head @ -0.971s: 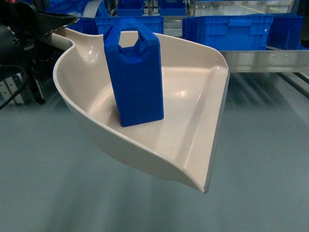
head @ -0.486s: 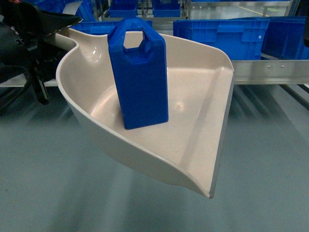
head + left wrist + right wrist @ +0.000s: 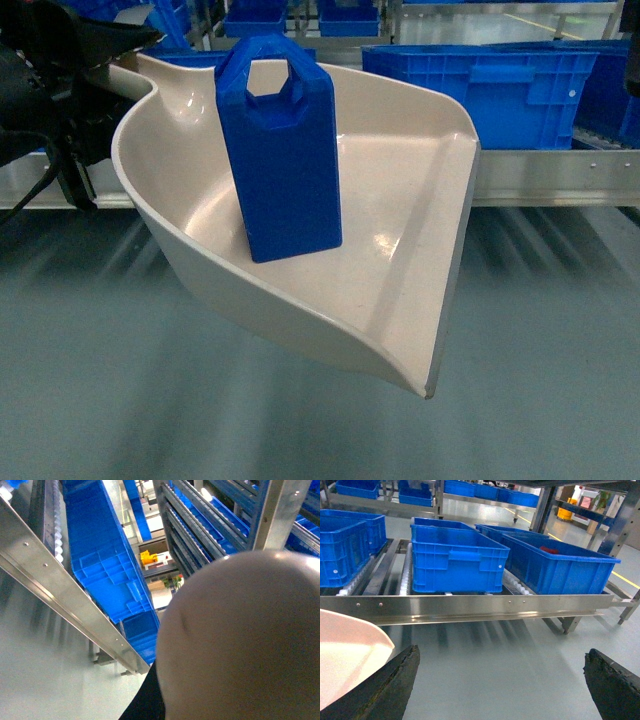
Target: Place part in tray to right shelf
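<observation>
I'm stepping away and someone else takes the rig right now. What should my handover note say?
Left gripper: at the tray's handle end, carrying it; jaws nearly closed on it.
Right gripper: open, empty, facing the shelf.
Blue part: standing upright inside the cream tray, which is held in the air.
Right shelf: ahead, with blue crates on its rollers.
Done: part is in the tray.
Left: bring the tray to the shelf and set it down.
</observation>
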Robot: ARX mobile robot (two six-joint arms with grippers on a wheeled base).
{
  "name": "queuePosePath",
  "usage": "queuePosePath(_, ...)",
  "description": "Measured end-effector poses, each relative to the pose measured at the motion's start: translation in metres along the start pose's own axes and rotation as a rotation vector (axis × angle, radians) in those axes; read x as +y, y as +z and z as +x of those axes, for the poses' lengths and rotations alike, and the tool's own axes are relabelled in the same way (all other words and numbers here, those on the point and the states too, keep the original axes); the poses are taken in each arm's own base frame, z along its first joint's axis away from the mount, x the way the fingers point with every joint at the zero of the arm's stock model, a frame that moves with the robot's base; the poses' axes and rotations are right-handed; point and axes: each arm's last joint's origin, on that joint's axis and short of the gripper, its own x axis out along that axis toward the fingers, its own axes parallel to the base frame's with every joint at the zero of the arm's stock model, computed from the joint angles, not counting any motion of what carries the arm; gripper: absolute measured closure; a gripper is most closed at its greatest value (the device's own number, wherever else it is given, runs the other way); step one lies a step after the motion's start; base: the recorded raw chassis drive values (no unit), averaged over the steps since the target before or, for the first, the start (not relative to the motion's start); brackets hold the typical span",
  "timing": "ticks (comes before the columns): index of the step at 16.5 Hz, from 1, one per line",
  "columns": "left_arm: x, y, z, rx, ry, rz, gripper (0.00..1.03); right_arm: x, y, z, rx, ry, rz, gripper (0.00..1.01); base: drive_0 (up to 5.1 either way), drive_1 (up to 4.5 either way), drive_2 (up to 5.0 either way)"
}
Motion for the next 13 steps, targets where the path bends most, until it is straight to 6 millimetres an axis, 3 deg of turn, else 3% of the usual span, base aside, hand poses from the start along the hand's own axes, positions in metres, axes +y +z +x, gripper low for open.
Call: queuePosePath(13, 0.0004, 0.0003, -0.0001, 0.0, 0.003, -0.001, 0.9, 0.0, 0.0, 0.0, 0.0, 0.0, 0.0, 0.03, 0.0, 3.86, -3.8)
